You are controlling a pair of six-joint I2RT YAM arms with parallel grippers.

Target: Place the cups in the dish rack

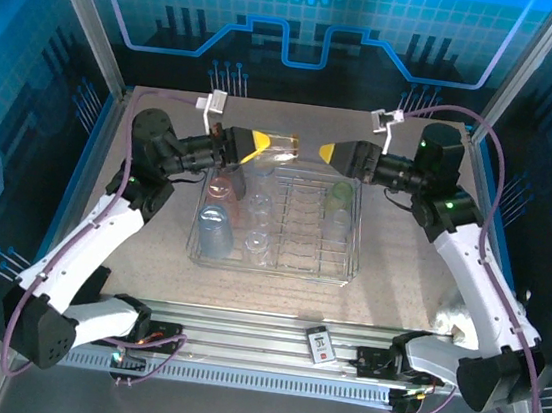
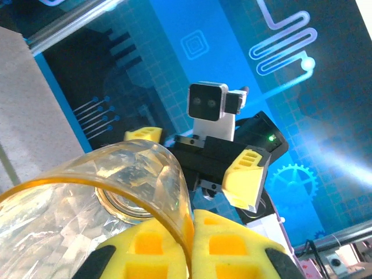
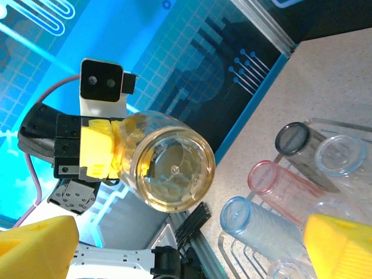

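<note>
**A:** How do the left jaws stand?

**B:** Clamped on the rim of the amber cup (image 1: 281, 147), one pad (image 2: 232, 244) on each side of its wall.

**A:** And the right jaws?

**B:** Wide apart, the fingers (image 3: 35, 244) bare. They face the cup's base from close by and do not touch it.

**A:** Where is that cup?

**B:** In the air over the far edge of the rack (image 1: 278, 272), lying on its side.

**A:** What is in the rack?

**B:** At its left end are a grey cup (image 3: 296, 139), a pink cup (image 1: 220, 188) and a blue cup (image 1: 213, 229). Clear cups (image 1: 259, 227) stand towards the middle, and a green cup (image 1: 339, 196) is at its far right.

**A:** Anything around the rack?

**B:** The rack sits on the desk (image 1: 389, 271). A small card (image 1: 320, 345) lies on the rails on its near side.
</note>
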